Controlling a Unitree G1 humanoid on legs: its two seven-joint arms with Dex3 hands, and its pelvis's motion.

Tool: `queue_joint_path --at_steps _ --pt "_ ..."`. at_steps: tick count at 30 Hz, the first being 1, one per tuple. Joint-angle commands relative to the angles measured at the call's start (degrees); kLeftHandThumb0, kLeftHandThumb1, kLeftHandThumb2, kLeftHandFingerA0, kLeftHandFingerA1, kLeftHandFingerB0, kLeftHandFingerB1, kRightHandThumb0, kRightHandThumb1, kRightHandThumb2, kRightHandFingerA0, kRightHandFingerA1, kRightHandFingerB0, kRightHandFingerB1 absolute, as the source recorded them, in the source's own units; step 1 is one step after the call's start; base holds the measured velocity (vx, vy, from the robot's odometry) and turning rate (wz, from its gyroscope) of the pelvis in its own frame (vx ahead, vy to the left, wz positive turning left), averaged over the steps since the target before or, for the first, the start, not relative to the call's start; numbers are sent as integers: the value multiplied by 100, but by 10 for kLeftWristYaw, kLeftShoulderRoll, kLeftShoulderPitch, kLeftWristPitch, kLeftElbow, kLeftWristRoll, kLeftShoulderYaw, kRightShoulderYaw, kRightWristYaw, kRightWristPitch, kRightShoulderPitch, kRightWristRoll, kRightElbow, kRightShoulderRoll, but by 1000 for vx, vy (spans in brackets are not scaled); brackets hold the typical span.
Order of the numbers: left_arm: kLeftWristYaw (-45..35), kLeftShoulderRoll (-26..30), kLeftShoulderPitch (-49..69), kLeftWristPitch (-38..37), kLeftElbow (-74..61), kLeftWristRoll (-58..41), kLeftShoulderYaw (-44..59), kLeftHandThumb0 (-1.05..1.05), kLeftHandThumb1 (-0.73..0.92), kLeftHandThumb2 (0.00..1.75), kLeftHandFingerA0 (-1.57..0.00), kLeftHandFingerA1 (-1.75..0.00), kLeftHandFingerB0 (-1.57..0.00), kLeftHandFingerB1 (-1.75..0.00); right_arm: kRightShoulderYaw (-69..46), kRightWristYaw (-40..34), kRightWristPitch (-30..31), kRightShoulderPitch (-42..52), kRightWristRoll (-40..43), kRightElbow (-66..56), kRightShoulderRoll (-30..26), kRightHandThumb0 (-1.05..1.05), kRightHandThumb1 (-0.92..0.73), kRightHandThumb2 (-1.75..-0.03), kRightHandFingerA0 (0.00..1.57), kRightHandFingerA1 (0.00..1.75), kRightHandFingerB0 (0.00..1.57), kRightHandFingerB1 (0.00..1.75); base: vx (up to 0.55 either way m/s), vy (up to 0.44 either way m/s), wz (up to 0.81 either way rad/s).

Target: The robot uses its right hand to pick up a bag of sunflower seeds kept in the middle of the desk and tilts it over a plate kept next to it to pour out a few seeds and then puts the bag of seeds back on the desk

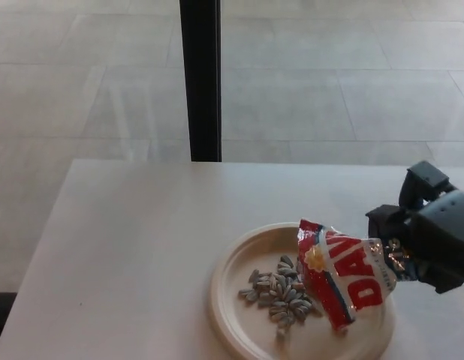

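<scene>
My right hand (431, 232) comes in from the right edge, shut on a red, white and blue bag of sunflower seeds (341, 273). The bag is tilted, its open end toward the left, and hangs low over the right half of the cream plate (230, 300). I cannot tell whether it touches the plate. A heap of grey seeds (280, 294) lies in the middle of the plate, just left of the bag. The left hand does not show.
The white desk (134, 247) stretches left of the plate; its far edge runs across the middle of the picture. Behind it a black post (200, 79) rises from a tiled floor.
</scene>
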Motion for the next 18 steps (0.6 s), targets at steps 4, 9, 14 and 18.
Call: queue_joint_path --at_steps 4,9,14,18 --pt "-2 2 0 -34 -10 -10 17 -89 87 67 -35 -61 -42 -42 -63 12 68 40 76 -6 36 -15 -58 -109 84 175 57 167 0 0 0" --pt "-6 -1 5 -41 -9 -5 19 -91 72 114 -28 -60 -36 -51 -71 19 83 48 83 -19 45 -14 -57 -108 84 175 57 167 0 0 0" --pt "-4 -2 10 -35 -11 -9 24 -84 86 65 -37 -65 -45 -44 -82 17 105 61 102 -30 65 -15 -55 -108 85 175 61 163 0 0 0" --pt "-5 -6 9 -29 -6 -17 34 -84 82 65 -38 -62 -48 -45 -108 11 144 69 132 -30 102 -15 -60 -101 86 175 65 157 0 0 0"
